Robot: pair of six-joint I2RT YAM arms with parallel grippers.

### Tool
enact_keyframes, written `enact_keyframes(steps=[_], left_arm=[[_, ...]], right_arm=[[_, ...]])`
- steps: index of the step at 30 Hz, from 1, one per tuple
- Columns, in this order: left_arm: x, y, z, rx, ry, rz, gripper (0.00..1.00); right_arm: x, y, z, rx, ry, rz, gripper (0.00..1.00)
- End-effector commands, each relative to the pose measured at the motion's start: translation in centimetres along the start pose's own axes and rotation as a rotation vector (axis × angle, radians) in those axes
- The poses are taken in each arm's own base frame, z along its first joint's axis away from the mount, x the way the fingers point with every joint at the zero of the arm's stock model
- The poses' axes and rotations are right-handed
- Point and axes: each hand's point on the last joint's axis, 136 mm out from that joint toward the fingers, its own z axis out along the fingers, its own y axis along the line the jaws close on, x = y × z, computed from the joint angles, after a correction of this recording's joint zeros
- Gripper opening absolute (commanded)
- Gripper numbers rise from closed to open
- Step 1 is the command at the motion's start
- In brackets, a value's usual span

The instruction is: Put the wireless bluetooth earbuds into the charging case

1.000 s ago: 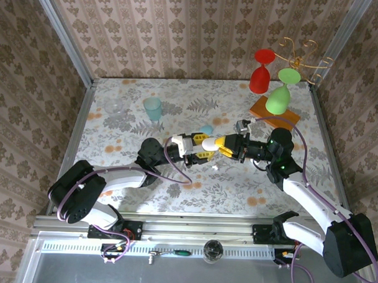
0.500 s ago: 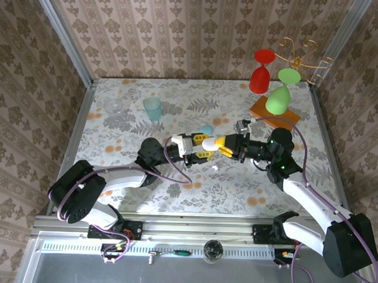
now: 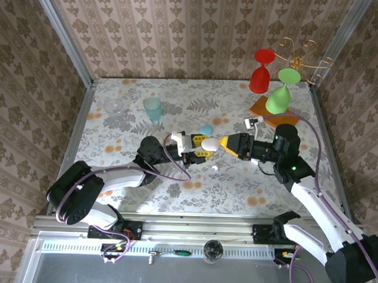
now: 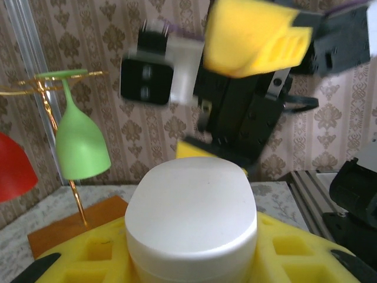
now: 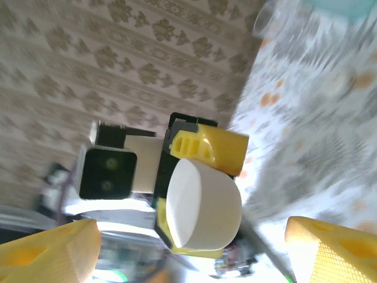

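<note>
— What has changed for us since a second ago?

— Our right gripper has drawn back toward 3 o'clock. Its yellow tips were touching the white pebble-shaped plastic charging case. Now they stand just beside it, with a gap between. The wrist behind it has shifted the same way. Our left gripper has barely moved.

— And the fingers?

— The left gripper clamps the case between its yellow fingers, and the case sits squarely in the middle of the left wrist view. The right gripper's fingers are spread wide with nothing held, one at each lower corner of the right wrist view.

— Where is the earbud?

— One tiny white plastic earbud lies on the floral-patterned table top. It is at about 5 o'clock from the case, near it but apart, and it lay there a second ago too.

— Any writing?

— None that we can read. In both wrist views the case's face looks plain white.
</note>
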Motion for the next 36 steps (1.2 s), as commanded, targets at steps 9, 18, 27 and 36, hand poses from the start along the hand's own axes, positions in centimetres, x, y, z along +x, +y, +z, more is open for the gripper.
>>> enact_keyframes(steps=[9, 18, 27, 36], left_arm=[[-0.1, -2.1, -1.1, 0.069, 0.137, -0.171, 0.22], [-0.6, -2.1, -0.7, 0.085, 0.127, -0.176, 0.22], [0.4, -2.7, -0.8, 0.123, 0.141, -0.144, 0.22], [0.6, -2.5, -1.2, 0.132, 0.132, -0.142, 0.22]], right_arm=[[2.2, 0.4, -0.7, 0.202, 0.128, -0.875, 0.86], [1.6, -0.8, 1.8, 0.242, 0.142, -0.946, 0.86], [-0.5, -0.7, 1.6, 0.287, 0.046, -0.876, 0.77], [-1.1, -1.1, 1.5, 0.286, 0.027, -0.839, 0.74]])
